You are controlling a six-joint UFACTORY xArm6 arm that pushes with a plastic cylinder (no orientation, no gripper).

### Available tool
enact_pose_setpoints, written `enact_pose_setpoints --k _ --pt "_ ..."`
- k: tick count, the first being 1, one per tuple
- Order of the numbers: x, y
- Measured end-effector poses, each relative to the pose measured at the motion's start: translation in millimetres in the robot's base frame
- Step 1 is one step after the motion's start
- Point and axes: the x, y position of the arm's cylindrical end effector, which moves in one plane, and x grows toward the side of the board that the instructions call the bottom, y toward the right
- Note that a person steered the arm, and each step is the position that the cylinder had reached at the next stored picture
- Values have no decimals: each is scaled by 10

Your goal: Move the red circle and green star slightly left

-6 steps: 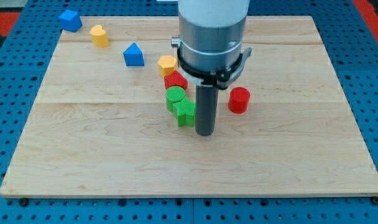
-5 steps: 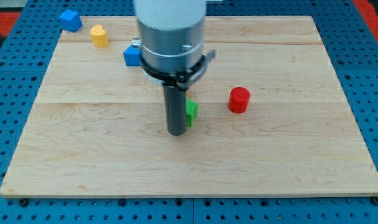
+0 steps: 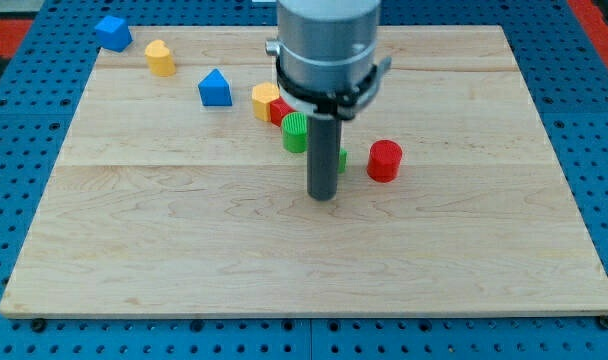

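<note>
**Rod tip left of the green star and the red circle, near the board's centre**

The red cylindrical plastic block, the task's red circle (image 3: pixel 385 160), stands right of the wooden board's centre, apart from every other block. The green plastic star block (image 3: pixel 341 160) lies just to its left, almost wholly hidden behind the dark rod; only a green sliver shows, so its shape cannot be confirmed here. My tip (image 3: pixel 323 196) rests on the wooden board (image 3: pixel 134 240) slightly nearer the bottom edge than both blocks, on the star's left side, and therefore seems poorly placed for a leftward push: judged from this layout, it would need to pass to the right of the red circle first. The arm carries no gripper, so nothing is grasped; the rod can only shove. Further toward the top edge sit a green round ribbed block (image 3: pixel 296 132), a red block (image 3: pixel 280 110) and a yellow hexagonal block (image 3: pixel 265 101), bunched together. A blue house-shaped block (image 3: pixel 214 88), a yellow block (image 3: pixel 160 57) and a blue block (image 3: pixel 113 32) trail toward the top-left corner.
</note>
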Motion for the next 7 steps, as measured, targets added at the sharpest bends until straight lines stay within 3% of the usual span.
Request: enact_pose_setpoints --k 1,2,3,5,7 --pt "84 381" --pt "-212 1023" --pt "-372 1100" --pt "-752 834" --pt "-788 -104"
